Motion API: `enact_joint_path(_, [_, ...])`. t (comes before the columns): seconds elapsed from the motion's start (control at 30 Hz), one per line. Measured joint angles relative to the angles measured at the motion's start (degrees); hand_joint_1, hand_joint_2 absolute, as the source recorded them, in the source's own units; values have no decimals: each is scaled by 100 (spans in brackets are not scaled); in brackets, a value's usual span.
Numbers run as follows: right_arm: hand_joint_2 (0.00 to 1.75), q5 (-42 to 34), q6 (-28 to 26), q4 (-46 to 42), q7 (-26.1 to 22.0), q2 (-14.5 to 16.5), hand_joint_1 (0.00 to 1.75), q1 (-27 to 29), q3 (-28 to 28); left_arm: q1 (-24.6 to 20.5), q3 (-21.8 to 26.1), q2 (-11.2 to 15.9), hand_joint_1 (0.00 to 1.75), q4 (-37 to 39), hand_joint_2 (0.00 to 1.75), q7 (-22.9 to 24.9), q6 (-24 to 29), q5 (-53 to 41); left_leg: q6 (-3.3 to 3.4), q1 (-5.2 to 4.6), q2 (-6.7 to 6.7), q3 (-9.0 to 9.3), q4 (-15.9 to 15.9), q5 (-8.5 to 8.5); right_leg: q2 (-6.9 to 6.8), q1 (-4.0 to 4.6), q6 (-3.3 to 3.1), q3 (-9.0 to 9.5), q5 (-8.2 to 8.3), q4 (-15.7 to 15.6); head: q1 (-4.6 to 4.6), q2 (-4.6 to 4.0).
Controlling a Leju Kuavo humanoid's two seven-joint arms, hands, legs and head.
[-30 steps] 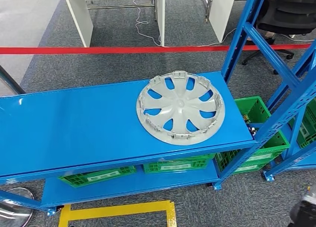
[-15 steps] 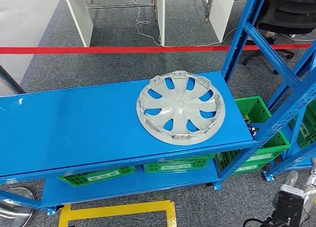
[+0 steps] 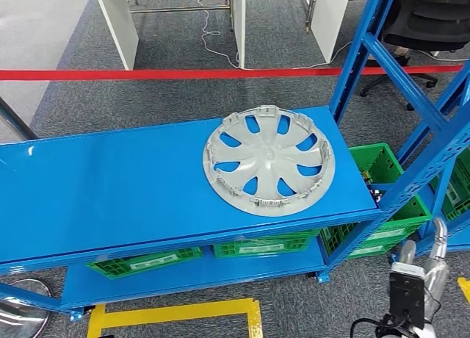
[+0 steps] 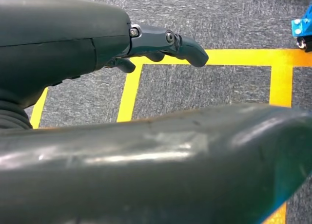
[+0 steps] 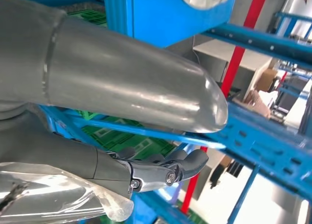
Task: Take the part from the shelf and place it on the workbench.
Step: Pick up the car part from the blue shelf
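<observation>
**Right hand low by the shelf post, hubcap flat on the top shelf**

Here is the right hand [image 3: 424, 279], low at the right of the head view, below the shelf's front edge, silver fingers [image 3: 439, 239] pointing up and apart with nothing between them; from the right wrist view the thick thumb [image 5: 147, 87] and the darker fingers [image 5: 173, 169] reach straight out with a wide gap between them, nothing in it, blue shelf beams [image 5: 257, 136] just beyond. Over to the left hand [image 4: 121, 44], seen from its wrist camera: dark fingers [image 4: 184, 46] stretched out, thumb [image 4: 165, 160] broad across the picture, nothing held, and under it grey carpet [image 4: 202, 85] with yellow tape [image 4: 221, 57] laid in a rectangle.

Moving outward; the part, a grey hubcap [image 3: 268, 160], lies flat on the right portion of the blue top shelf [image 3: 111, 191], its rim close to the front edge, well apart from the right hand; blue uprights [image 3: 360, 48] rise just right of it. Beneath, on the lower shelf [image 3: 194, 275], green crates [image 3: 261, 245] sit in a row, and another green crate [image 3: 388, 198] stands at the right end. Beyond the shelf runs a red tape line [image 3: 166, 74] across the carpet; white table legs [image 3: 119, 18] behind it, a black office chair [image 3: 427, 22] at the far right.
</observation>
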Motion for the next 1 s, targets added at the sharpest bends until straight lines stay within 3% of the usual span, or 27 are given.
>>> enact_joint_path(0.57, [0, 677, -319, 19, 741, -858, 0, -281, 672, -29, 0, 38, 0, 22, 0, 22, -68, -243, 0, 0, 0, -1, 1, 0, 0, -1, 3, 0, 2, 0, 0, 0])
enact_joint_path(1.0, [0, 1077, 60, 236, 1343, -1370, 0, -720, 867, -51, -2, 51, 0, 26, 0, 57, -154, -440, 0, 0, 0, -2, 3, 0, 0, -1, 4, -1, 3, 0, -1, 0])
